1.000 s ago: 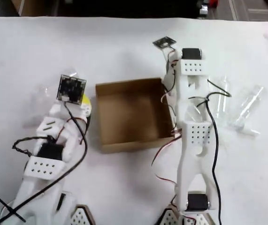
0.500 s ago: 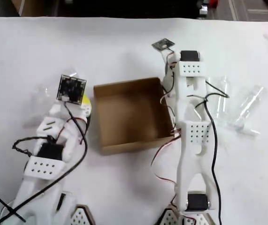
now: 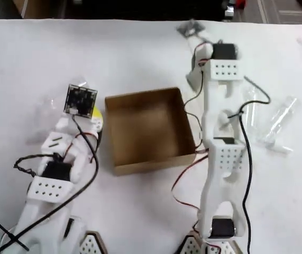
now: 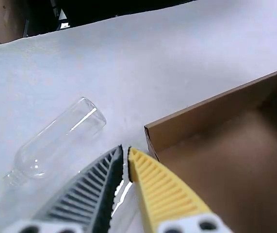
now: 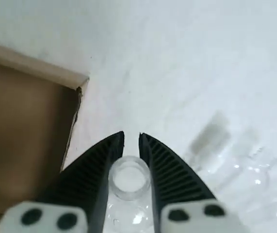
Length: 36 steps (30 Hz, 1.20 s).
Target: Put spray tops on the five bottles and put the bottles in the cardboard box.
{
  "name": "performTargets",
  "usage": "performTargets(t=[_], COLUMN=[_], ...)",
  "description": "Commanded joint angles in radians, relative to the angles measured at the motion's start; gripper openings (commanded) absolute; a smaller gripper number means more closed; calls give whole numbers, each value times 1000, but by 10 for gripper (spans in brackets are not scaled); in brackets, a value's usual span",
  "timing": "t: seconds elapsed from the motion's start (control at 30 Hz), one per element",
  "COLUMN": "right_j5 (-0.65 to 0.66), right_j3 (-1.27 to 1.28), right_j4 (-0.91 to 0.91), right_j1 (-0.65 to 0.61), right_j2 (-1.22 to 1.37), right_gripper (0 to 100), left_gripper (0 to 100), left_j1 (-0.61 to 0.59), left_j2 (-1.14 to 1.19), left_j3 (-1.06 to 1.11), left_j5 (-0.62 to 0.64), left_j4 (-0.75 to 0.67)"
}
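My right gripper (image 5: 131, 139) is shut on a clear bottle (image 5: 127, 180), whose open mouth shows between the black fingers, with no spray top on it. It hangs over the white table just past the far right corner of the cardboard box (image 5: 24, 126). In the high view the right arm (image 3: 222, 153) stretches along the box (image 3: 145, 129) toward the table's far edge. My left gripper (image 4: 125, 149) is shut with nothing in it, next to the box's left wall (image 4: 211, 109). A clear bottle (image 4: 56, 141) lies on its side just beyond it.
Several more clear bottles (image 3: 275, 123) lie on the table right of the right arm, blurred (image 5: 235, 160) in the right wrist view. The left arm (image 3: 55, 164) sits at the front left. The box is open at the top, with nothing inside.
The right arm has swung its wrist away toward the table's far edge. The box has shifted slightly to the left. The left arm has not moved.
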Motion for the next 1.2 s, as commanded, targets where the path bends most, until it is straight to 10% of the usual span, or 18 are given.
performTargets(t=[0.0,0.3,0.6,1.17], right_j5=[-23,-288,-397,-443], right_j3=[-12,28,439,1672], right_j4=[30,36,-25,-811], right_j1=[30,61,-166,-406], right_j2=[-252,-653,-1024,-1738], right_gripper=[15,15,16,15], left_gripper=[24,130,185,222], left_j1=[-8,107,228,415], left_j2=[-28,-38,-140,-539], left_j3=[-3,-14,-149,52], left_j5=[2,2,8,66], left_j4=[-29,28,341,322])
